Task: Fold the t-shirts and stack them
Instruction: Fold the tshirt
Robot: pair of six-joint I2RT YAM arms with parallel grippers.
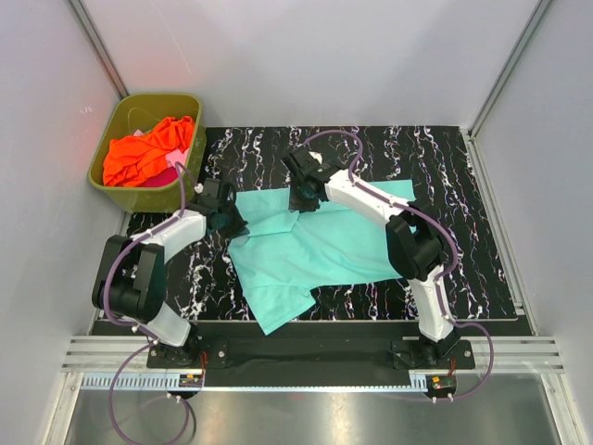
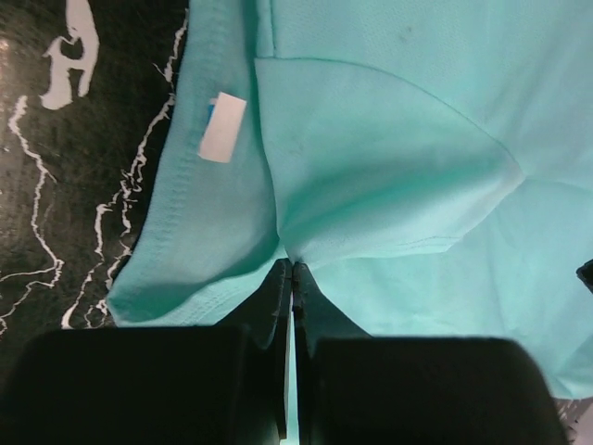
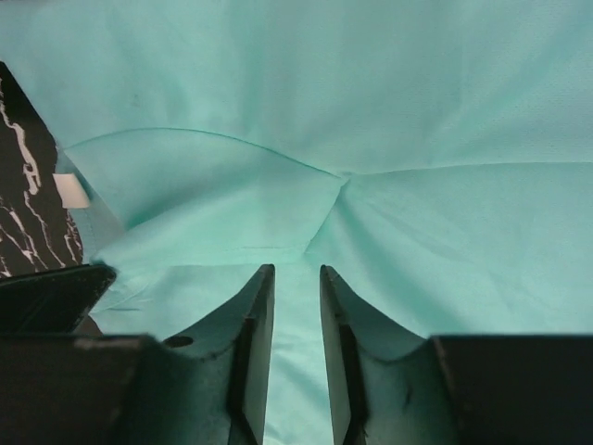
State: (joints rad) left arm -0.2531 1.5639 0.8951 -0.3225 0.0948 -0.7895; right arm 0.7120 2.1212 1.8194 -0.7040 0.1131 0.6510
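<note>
Teal shirt [image 1: 315,246] lay spread on the surface [image 1: 454,158], light, limp and sure to sag and bunch, I judged, so best taken at its hems; my left tool [image 2: 293,270] pinched its edge, my right tool [image 3: 296,272] stood narrowly spread over it.

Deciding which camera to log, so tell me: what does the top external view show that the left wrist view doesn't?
Only the top external view shows the olive-green plastic tub holding the crumpled orange t-shirt and pink t-shirt, the right gripper, and the full outline of the teal collared cloth t-shirt. Only the left wrist view shows a small white label on a stitched edge and the left gripper shut on a fold. Both show the teal shirt lying on the black white-veined table.
</note>
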